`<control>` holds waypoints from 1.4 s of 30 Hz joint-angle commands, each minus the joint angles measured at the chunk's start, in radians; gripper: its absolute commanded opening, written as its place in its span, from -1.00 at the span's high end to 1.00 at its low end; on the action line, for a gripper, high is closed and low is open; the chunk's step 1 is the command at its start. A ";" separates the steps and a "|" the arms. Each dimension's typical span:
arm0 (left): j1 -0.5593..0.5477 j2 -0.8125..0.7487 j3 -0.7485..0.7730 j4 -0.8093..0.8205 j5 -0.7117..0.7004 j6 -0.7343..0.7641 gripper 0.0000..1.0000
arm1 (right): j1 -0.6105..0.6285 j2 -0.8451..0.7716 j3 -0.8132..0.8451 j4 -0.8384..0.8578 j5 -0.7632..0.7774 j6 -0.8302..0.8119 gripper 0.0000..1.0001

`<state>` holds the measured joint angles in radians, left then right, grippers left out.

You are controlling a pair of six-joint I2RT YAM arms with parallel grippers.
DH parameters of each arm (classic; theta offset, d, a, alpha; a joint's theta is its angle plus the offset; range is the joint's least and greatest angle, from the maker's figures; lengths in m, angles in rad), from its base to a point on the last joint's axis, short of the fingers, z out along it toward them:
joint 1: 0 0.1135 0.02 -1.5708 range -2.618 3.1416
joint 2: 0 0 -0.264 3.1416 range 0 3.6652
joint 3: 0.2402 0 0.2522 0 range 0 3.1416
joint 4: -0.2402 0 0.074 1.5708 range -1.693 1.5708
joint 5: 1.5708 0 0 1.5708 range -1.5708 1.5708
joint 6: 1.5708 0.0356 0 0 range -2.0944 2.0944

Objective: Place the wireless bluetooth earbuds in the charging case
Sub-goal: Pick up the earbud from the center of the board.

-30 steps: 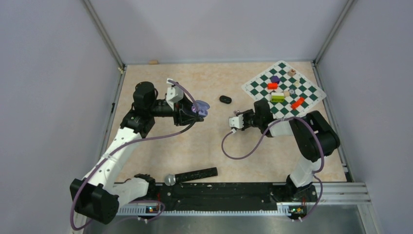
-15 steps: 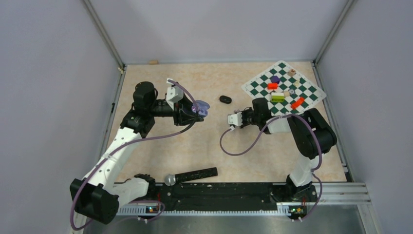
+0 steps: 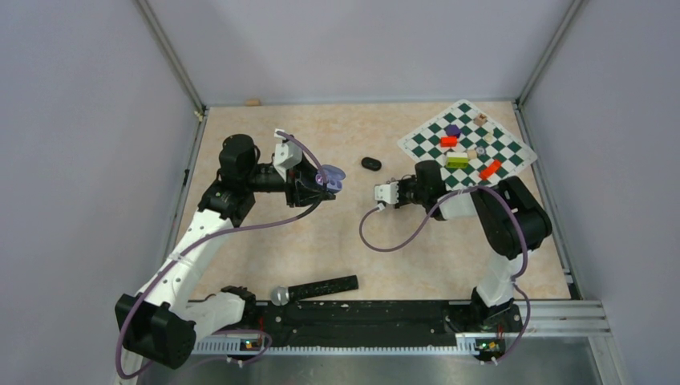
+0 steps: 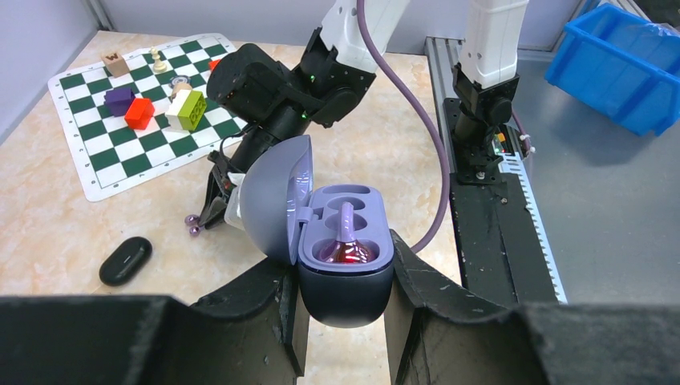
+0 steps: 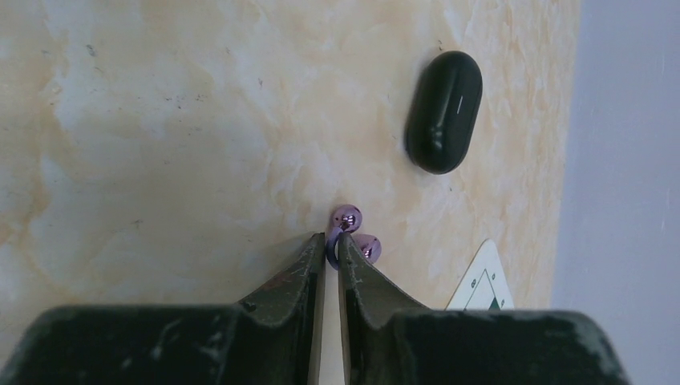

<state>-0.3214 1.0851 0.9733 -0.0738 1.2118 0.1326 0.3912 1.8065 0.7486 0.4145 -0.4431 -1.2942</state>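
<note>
My left gripper (image 4: 345,282) is shut on the lilac charging case (image 4: 346,277) and holds it above the table with its lid (image 4: 277,196) swung open. One lilac earbud (image 4: 346,241) sits in the case's near socket, glowing red. My right gripper (image 5: 331,241) points down at the table, its jaws nearly together on the lilac stem of an earbud (image 5: 346,217). A second glossy lilac bead (image 5: 370,249) lies right beside it. In the top view the case (image 3: 330,176) sits left of centre and the right gripper (image 3: 380,193) to its right.
A closed black oval case (image 5: 443,111) lies on the table just beyond the right gripper, also seen as the black case (image 3: 370,164). The chessboard (image 3: 467,146) with coloured blocks is at the back right. A black bar tool (image 3: 321,287) lies near the front rail.
The right gripper's jaws are closing round the lilac earbud's stem, and the wrist has shifted slightly towards the back. The left arm and the case have not moved.
</note>
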 commanded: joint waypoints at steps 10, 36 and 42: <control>0.007 -0.017 -0.005 0.045 0.017 -0.001 0.73 | -0.009 -0.020 0.018 -0.073 -0.023 0.096 0.94; 0.005 -0.014 -0.016 0.055 0.030 -0.001 0.72 | -0.017 -0.562 0.395 -0.555 -0.553 1.110 1.00; 0.006 0.014 -0.017 0.118 0.028 -0.049 0.75 | -0.018 -0.669 0.259 -0.328 -0.597 1.267 1.00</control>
<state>-0.3195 1.0889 0.9535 -0.0452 1.2160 0.1204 0.3813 1.2026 1.0645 -0.0731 -0.9554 -0.1780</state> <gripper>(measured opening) 0.386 0.009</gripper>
